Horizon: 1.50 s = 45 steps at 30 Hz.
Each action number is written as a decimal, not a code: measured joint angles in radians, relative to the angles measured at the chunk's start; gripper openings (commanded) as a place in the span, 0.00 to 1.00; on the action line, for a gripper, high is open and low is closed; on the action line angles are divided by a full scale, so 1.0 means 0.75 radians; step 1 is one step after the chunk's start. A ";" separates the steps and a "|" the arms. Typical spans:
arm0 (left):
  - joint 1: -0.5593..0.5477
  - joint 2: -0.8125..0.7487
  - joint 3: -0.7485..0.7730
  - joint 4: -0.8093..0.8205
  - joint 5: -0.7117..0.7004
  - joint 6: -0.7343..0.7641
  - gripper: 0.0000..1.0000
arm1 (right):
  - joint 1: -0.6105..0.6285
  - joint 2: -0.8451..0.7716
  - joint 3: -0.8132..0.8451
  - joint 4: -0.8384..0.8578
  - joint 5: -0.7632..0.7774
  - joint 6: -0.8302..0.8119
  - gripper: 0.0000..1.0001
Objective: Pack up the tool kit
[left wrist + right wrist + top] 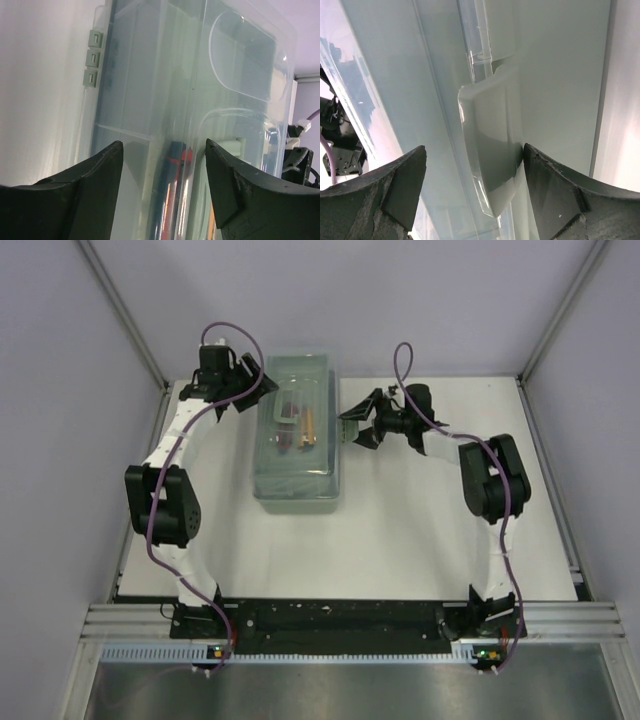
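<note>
A clear plastic tool case (296, 430) lies on the white table with its lid down; red and orange tools (298, 426) show through it. My left gripper (250, 377) is closed on the case's far left corner, its jaws straddling the lid edge (192, 90), with a dark red-banded tool (172, 187) visible inside. My right gripper (352, 426) is open at the case's right side. In the right wrist view its jaws stand either side of a pale latch (490, 135), the right finger (560, 195) touching it.
Grey hinge clips (92, 57) sit on the case's left edge. Grey walls enclose the table (420, 530) on three sides. The arm bases stand on a black rail (340, 620) at the near edge.
</note>
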State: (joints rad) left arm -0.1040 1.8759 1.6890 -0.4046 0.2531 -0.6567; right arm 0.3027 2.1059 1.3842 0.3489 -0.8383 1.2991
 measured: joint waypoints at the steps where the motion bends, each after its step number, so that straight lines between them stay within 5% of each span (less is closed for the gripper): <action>1: -0.002 0.001 0.000 0.002 -0.007 -0.001 0.67 | 0.000 -0.003 0.000 -0.012 -0.001 0.002 0.76; 20: -0.020 0.021 0.000 0.027 -0.055 -0.010 0.67 | 0.008 -0.042 0.127 -0.444 0.061 -0.194 0.57; 33: -0.022 0.021 -0.001 0.030 -0.061 -0.010 0.67 | 0.032 -0.069 0.246 -0.716 0.162 -0.368 0.53; 45: -0.024 0.021 -0.001 0.032 -0.066 -0.008 0.67 | 0.035 -0.089 0.253 -0.750 0.189 -0.380 0.28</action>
State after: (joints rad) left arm -0.1223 1.8919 1.6886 -0.3809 0.2039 -0.6624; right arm 0.3286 2.0392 1.5738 -0.2134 -0.6968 1.0138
